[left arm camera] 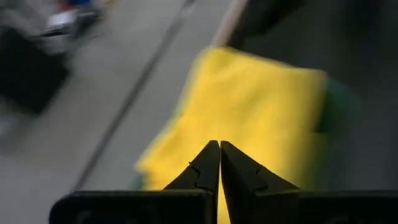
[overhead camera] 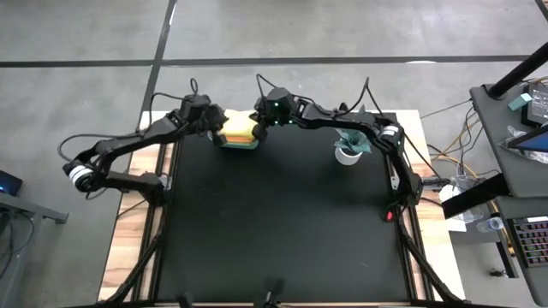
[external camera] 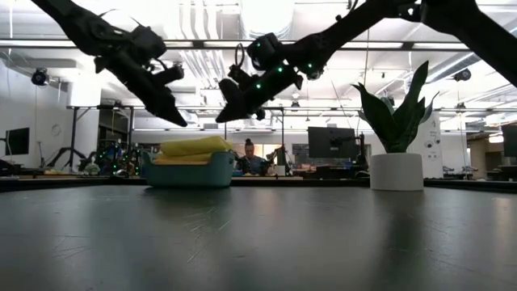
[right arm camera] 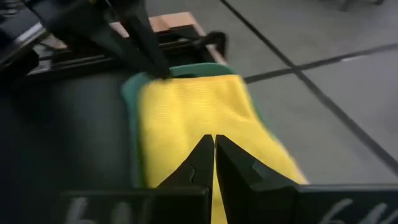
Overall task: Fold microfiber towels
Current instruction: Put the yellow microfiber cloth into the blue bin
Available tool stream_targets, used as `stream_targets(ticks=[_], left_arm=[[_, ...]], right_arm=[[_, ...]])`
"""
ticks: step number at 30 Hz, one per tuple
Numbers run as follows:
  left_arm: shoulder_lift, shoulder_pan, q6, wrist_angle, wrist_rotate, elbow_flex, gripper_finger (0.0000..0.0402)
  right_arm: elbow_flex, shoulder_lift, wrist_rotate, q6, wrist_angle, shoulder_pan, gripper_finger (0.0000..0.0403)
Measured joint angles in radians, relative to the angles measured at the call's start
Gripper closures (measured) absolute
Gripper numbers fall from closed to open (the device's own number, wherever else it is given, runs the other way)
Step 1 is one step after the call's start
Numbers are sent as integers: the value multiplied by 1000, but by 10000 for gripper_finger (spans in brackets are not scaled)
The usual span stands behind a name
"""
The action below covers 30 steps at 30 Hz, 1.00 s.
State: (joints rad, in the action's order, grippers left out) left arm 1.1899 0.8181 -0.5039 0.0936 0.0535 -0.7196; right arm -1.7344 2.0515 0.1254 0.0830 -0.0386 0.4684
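- My left gripper (left arm camera: 219,144) and my right gripper (right arm camera: 214,138) both hang over the bin (overhead camera: 240,144) at the table's (overhead camera: 282,231) far edge, fingers pressed together, holding nothing.
- The towels (overhead camera: 239,128) lie stacked in that bin, a yellow one on top.
- A potted plant (overhead camera: 349,147) stands well to the right, partly beneath my right arm.
- Only the low view shows a person (external camera: 248,153) seated in the room behind the bin.

Lower towels (external camera: 184,159) hidden inside bin (external camera: 187,175)
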Motion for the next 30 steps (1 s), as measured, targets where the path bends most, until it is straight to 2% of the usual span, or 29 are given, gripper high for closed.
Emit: stream_targets(ticks=[2,4,9,20,24,30], left_arm=[[-18,-2,0,23,98,20,401],[-21,-4,1,23,134,43,401],[11,-2,1,-8,132,92,401],[154,-3,1,-24,107,79,401],[145,-2,2,-22,96,65,401],[52,-2,-9,-30,80,47,402]], right_arm=[[0,-1,28,4,2,-12,394],[0,8,33,7,11,-24,394],[0,52,35,2,26,-36,394],[0,99,35,-17,-68,-34,394],[0,77,31,-5,-87,-34,394],[1,31,27,25,-83,-29,394]])
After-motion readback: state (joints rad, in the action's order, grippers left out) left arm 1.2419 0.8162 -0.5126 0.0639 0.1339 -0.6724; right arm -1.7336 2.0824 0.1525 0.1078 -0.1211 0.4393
